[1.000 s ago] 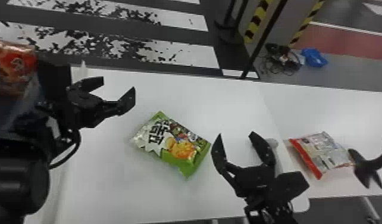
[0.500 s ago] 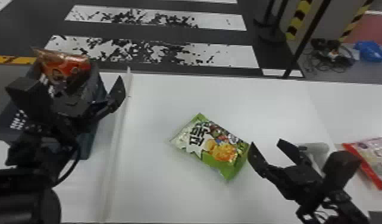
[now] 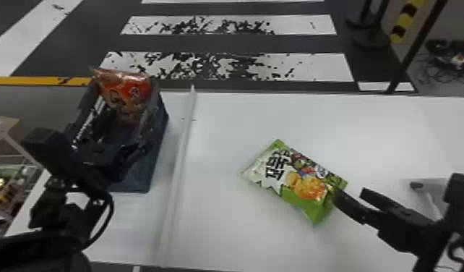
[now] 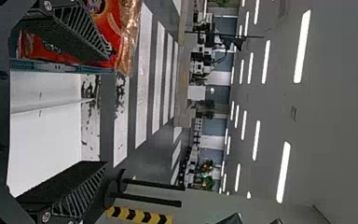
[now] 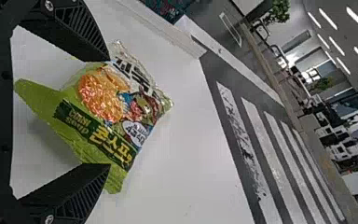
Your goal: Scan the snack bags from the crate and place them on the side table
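Picking up seems the step over there: the green bag [image 3: 296, 181], midway between the far and near edges of the desk [image 3: 220, 235], wants the right gripper [image 5: 108, 112], jaws spread, to close on it, the left gripper [image 4: 107, 109] gaping near the crate [image 3: 145, 177].

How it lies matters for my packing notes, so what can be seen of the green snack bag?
The green snack bag lies face up and slantwise on the white table, to the right of the crate. It looks like glossy film, puffed in the middle and seemingly closed, with big black lettering, orange snacks and a cartoon figure. Its whitish end points toward the crate; its green end is by the open right gripper. Whether a finger touches it, I cannot tell.
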Robot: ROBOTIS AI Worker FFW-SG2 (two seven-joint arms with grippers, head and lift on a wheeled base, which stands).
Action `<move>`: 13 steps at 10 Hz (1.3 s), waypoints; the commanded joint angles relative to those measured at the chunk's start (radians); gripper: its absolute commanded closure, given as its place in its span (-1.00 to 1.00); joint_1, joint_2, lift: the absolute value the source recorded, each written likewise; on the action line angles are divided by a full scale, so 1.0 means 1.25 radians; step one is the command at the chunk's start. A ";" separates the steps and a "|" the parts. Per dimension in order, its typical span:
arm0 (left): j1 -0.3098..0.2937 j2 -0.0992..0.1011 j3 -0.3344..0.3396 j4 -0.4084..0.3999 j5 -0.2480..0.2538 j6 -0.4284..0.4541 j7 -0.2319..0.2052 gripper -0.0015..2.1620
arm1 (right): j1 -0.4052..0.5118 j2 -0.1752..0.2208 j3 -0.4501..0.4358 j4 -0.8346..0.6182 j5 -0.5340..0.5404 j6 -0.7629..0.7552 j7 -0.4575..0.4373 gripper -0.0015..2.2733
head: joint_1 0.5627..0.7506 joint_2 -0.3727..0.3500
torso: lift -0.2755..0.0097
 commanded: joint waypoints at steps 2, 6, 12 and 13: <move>0.011 -0.002 0.006 0.001 0.012 -0.002 -0.007 -0.92 | -0.023 0.000 0.005 0.005 -0.039 0.117 0.026 -0.93 | 0.41 0.35 | 0.27; 0.025 -0.002 0.007 -0.009 0.016 0.000 -0.014 -0.92 | -0.072 -0.010 0.101 0.043 0.093 0.129 0.032 -0.94 | 0.41 0.49 | 0.27; 0.030 -0.002 0.026 -0.005 0.035 0.000 -0.025 -0.91 | -0.108 -0.041 0.283 0.075 0.409 0.058 -0.052 0.31 | 0.41 0.56 | 0.27; 0.030 -0.002 0.027 -0.002 0.035 0.000 -0.025 -0.91 | -0.104 -0.044 0.292 0.074 0.418 0.053 -0.093 0.99 | 0.41 0.56 | 0.27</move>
